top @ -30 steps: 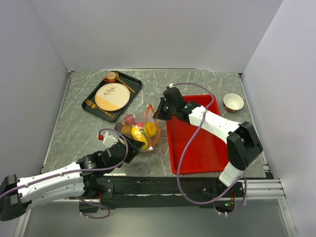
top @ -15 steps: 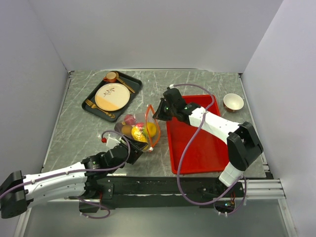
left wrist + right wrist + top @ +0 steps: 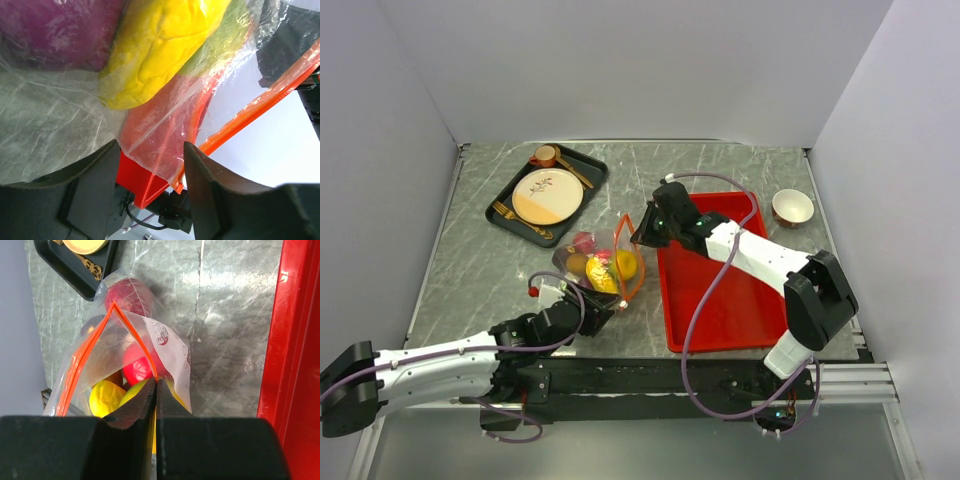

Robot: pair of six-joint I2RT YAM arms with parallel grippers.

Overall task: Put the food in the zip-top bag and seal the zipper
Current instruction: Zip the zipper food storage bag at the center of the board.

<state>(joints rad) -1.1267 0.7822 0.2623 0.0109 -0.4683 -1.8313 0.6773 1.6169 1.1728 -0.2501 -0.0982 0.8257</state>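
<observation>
Left gripper (image 3: 150,152) narrower around zip-top bag (image 3: 172,355); right gripper (image 3: 156,385) still on zipper (image 3: 132,334)

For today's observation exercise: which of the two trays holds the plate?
The black tray at the table's far left: it carries the white-and-orange plate, while the red tray on the right carries none.

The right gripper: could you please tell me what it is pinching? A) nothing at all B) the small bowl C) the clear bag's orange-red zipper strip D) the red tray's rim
C: in the right wrist view the right gripper is shut on the zipper of the zip-top bag, apart from the red tray.
</observation>
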